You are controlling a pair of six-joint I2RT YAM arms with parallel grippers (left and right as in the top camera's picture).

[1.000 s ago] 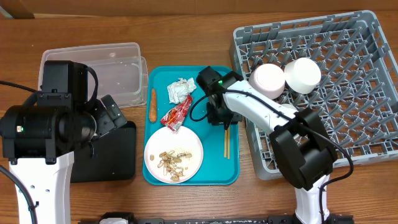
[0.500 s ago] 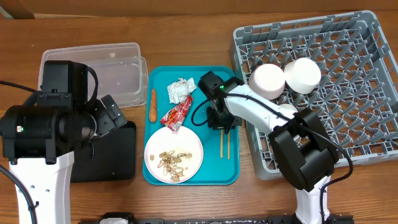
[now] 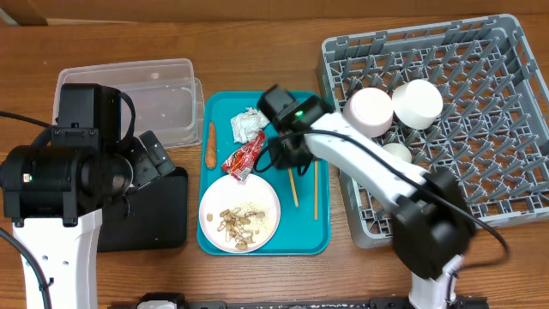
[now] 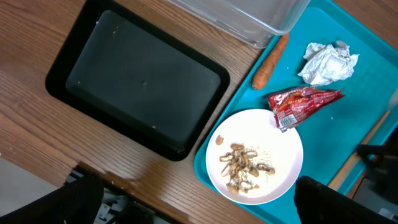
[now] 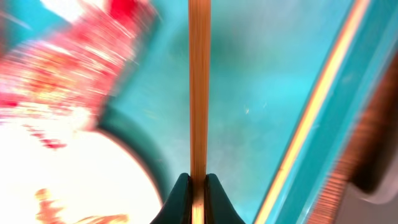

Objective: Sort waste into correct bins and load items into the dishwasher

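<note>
Right gripper (image 3: 287, 160) is pinched shut on the far end of one wooden chopstick (image 3: 293, 187), just left of the grey dish rack (image 3: 506, 129), its long axis roughly alongside the rack's left edge; I judge this arm nearer the rack than the left one.

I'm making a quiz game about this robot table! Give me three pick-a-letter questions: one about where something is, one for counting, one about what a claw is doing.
1. Where is the carrot? A) in the clear tub B) on the teal tray C) in the grey rack
2. How many chopsticks are there? A) four B) three C) two
3. What is the right claw doing? A) pinching one chopstick B) standing wide open C) squeezing the napkin
Answers: 1 B, it lies on the tray's teal floor. 2 C, one held, one lying flat. 3 A, the wrist view shows it clamped on the stick.
</note>
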